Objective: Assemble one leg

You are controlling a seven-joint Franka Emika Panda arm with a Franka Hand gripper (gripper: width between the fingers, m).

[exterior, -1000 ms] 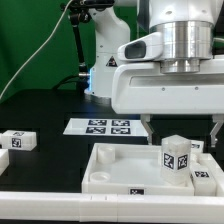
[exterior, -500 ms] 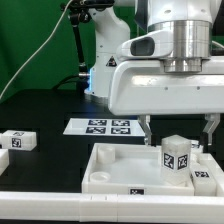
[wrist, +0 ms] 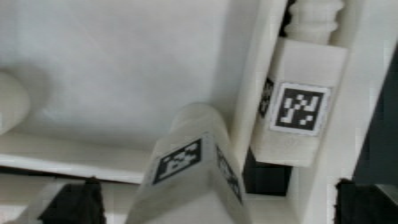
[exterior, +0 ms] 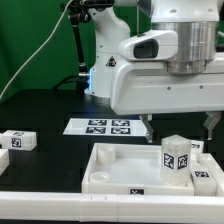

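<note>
A white leg (exterior: pixel 176 157) with a black-and-white tag stands upright in the near right corner of the large white panel (exterior: pixel 110 165). My gripper (exterior: pixel 179 128) hangs open and empty just above it, one finger on each side and clear of it. In the wrist view the same leg (wrist: pixel 192 160) rises between my dark fingertips (wrist: pixel 71 205), with the gripper (wrist: pixel 221 207) open around it. A second leg (wrist: pixel 297 105) lies along the panel's rim, its threaded end showing; in the exterior view it lies at the right (exterior: pixel 203 180).
Another tagged leg (exterior: pixel 18 141) lies on the black table at the exterior view's left. The marker board (exterior: pixel 105 126) lies behind the panel. A long white bar (exterior: pixel 60 205) runs along the front edge. The robot's base (exterior: pixel 100 70) stands at the back.
My gripper has turned in place over the upright leg, still open. The leg and the panel have not moved.
</note>
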